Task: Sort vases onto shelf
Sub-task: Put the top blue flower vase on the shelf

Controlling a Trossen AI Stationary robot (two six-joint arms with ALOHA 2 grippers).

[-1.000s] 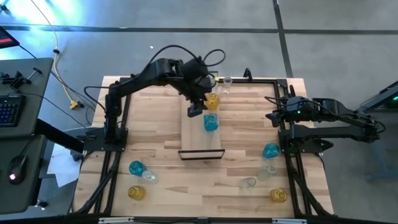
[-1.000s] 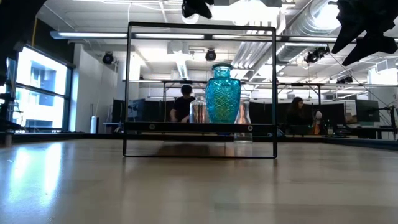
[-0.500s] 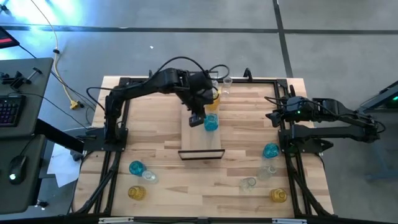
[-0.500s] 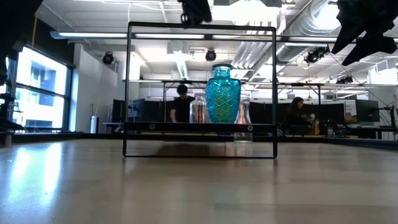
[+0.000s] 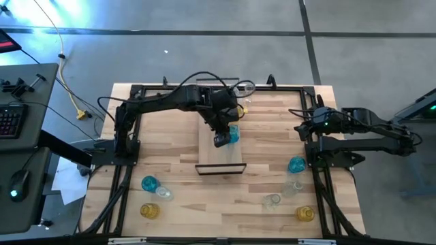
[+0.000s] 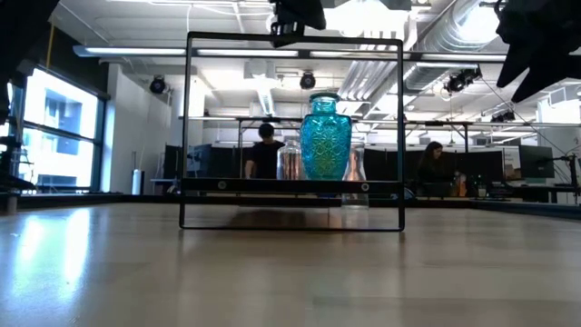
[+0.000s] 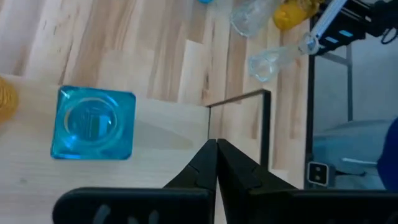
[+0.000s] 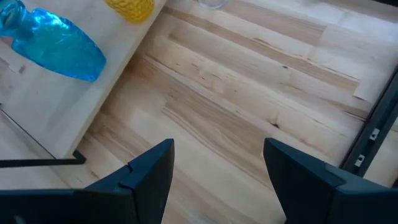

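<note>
Teal vase point(image 5: 233, 133) upright on shelf point(image 5: 219, 153), yellow vase point(image 8: 130, 9) just behind. Left gripper point(image 5: 222, 140) above shelf, fingers together, empty. Right gripper point(image 8: 214, 180) apart, idle beside shelf. Best lift clear before swinging toward next vase.

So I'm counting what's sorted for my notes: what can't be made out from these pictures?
- High view: the left end effector and its arm cover the back part of the shelf, hiding part of the teal vase and the vases behind it.
- Low view: the teal vase blocks the vases behind it, so their count is unclear.
- Left wrist view: the amber vase is cut by the edge.
</note>
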